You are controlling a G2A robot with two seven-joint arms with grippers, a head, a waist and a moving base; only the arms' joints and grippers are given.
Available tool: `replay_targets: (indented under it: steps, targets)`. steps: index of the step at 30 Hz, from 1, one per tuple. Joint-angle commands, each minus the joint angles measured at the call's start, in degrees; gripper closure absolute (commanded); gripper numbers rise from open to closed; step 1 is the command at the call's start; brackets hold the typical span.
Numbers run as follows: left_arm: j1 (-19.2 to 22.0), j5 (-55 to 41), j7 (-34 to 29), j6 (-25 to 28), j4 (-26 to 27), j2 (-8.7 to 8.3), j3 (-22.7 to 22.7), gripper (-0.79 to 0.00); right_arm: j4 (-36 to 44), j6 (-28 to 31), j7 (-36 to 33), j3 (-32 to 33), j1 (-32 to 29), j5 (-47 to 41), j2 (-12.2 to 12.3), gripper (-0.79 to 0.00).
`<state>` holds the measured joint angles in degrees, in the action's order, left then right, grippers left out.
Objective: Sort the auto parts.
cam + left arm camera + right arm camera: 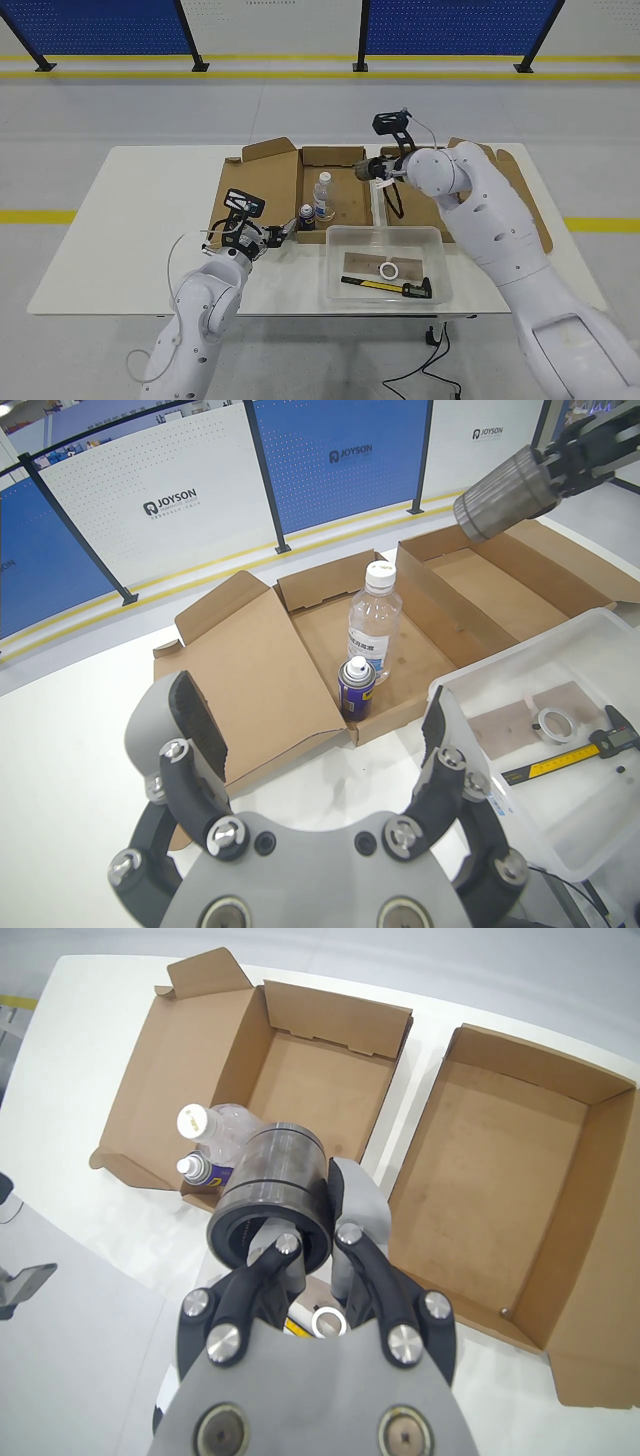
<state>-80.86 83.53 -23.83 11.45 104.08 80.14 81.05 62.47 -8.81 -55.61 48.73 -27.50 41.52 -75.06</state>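
My right gripper (310,1208) is shut on a dark metal cylinder (272,1178), one finger inside its bore and one outside. It holds the cylinder (363,171) in the air over the gap between two open cardboard boxes. The left box (320,1093) holds a clear bottle (375,625) and a blue spray can (356,690) in its near corner. The right box (500,1153) has a small dark bit in one corner. My left gripper (320,720) is open and holds nothing, high over the table by the left box's near corner (285,232).
A clear plastic bin (385,232) stands at the table's front edge, with a metal ring (554,725) and a yellow-and-black caliper (575,755) inside. The left box's flap (255,190) lies spread on the table. White tabletop lies bare to the left.
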Motion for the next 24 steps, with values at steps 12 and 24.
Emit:
replay_targets:
  steps: [12,24]
  targets:
    - [0.00,0.00,0.00,0.00,0.00,0.00,0.00,-0.785,-18.98,-2.91,5.13,-9.91,6.86,-2.23,-7.39,0.000]
    - [0.00,0.00,0.00,0.00,0.00,0.00,0.00,-0.785,-33.39,1.16,6.97,-13.14,8.96,-4.87,-12.49,0.000]
